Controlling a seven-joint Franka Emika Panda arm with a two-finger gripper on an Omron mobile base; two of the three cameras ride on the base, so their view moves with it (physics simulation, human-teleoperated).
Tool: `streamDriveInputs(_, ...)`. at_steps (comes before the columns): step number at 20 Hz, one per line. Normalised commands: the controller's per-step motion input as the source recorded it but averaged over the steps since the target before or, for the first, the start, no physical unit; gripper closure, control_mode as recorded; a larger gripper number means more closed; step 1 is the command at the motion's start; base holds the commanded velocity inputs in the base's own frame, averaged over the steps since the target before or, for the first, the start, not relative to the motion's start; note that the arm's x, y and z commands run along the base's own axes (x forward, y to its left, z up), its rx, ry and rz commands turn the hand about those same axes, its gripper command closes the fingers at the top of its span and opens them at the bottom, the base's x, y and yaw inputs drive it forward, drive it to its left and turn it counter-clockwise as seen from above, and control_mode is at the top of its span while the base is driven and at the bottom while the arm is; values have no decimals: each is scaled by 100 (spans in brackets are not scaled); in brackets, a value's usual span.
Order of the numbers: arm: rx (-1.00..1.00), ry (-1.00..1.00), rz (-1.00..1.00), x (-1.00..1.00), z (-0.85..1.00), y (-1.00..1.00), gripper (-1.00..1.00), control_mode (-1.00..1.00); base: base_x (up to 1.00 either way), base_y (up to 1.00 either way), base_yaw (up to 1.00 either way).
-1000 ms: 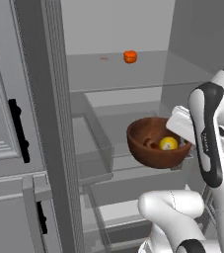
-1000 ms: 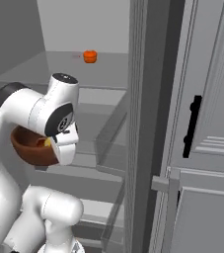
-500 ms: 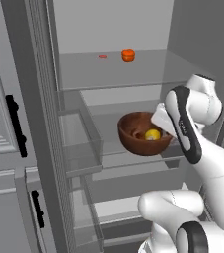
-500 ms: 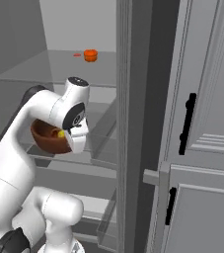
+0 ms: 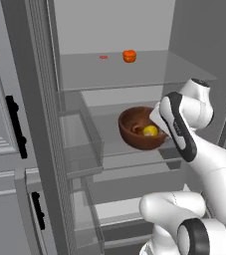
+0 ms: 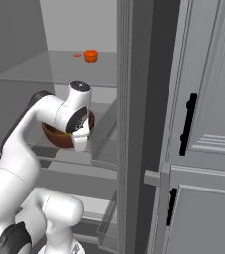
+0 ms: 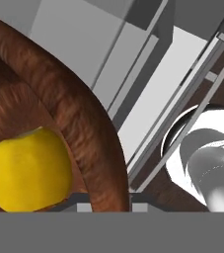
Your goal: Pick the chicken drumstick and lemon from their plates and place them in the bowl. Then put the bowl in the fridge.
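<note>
Fingers [image 7: 103, 205] clamp bowl [image 5: 134, 130] rim w/ lemon [image 5: 150, 131], inside fridge [image 5: 134, 69].

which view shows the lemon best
The hand view: the lemon is large and sharp there, lying inside the bowl against its wall. The left base view shows it as a small yellow spot in the bowl, beside the arm. In the right base view the arm covers the bowl's inside, so the lemon is hidden.
</note>
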Motion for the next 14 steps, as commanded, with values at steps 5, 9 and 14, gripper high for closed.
streamDriveInputs(5, 8, 2, 0, 29, -15, -12, 100, -100, 0, 0, 0)
streamDriveInputs(9, 3, 1, 0, 42, -53, -1, 100, -100, 0, 0, 0)
streamDriveInputs(14, 0, 0, 0, 52, -51, 0, 100, -100, 0, 0, 0)
